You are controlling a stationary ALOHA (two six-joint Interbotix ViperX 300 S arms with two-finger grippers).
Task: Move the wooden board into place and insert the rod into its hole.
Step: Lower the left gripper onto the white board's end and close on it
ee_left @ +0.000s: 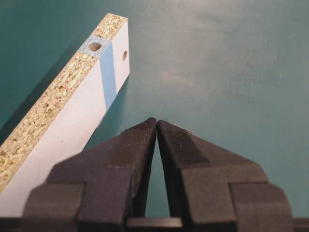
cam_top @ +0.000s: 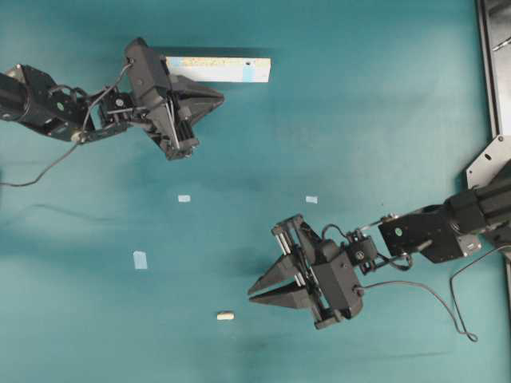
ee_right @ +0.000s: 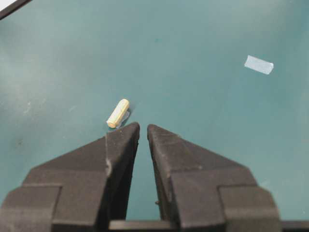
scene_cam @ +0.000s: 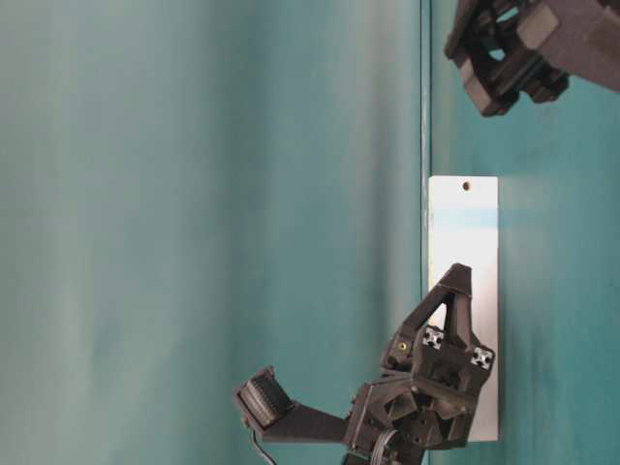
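Wooden board [cam_top: 217, 69], a long narrow plank with a pale whitish face and raw chipboard edges, lies on the teal desk [cam_top: 359, 120] just beside my left pincer [cam_top: 217, 97], off to that pincer's left in its wrist view and running away ahead of it. I see a pale blue tape band [ee_left: 108, 72] across it near the far end, with one small hole in the face and another in the edge there. The left pincer's jaws are all but touching at the tips and have hold of nothing; I judge it is parked next to the board ready to nudge or grasp it, not yet in contact.

The rod [ee_right: 118, 113], a tiny cream-white cylindrical peg, lies flat on the desk just ahead of my right pincer [ee_right: 143, 130] and slightly to its left, near the left fingertip but apart from it. That pincer's jaws stand nearly closed with a thin gap, empty. It would need to spread before it could take the peg. Board and rod are well apart, each near its own arm, so I read the task as barely begun.

Small light-blue tape squares [cam_top: 140, 259] are scattered on the desk between the two pincers; I take them for placement marks. The surface is plain, matte and faintly scuffed. A grey metal frame [cam_top: 493, 72] runs along the desk edge behind the right arm.
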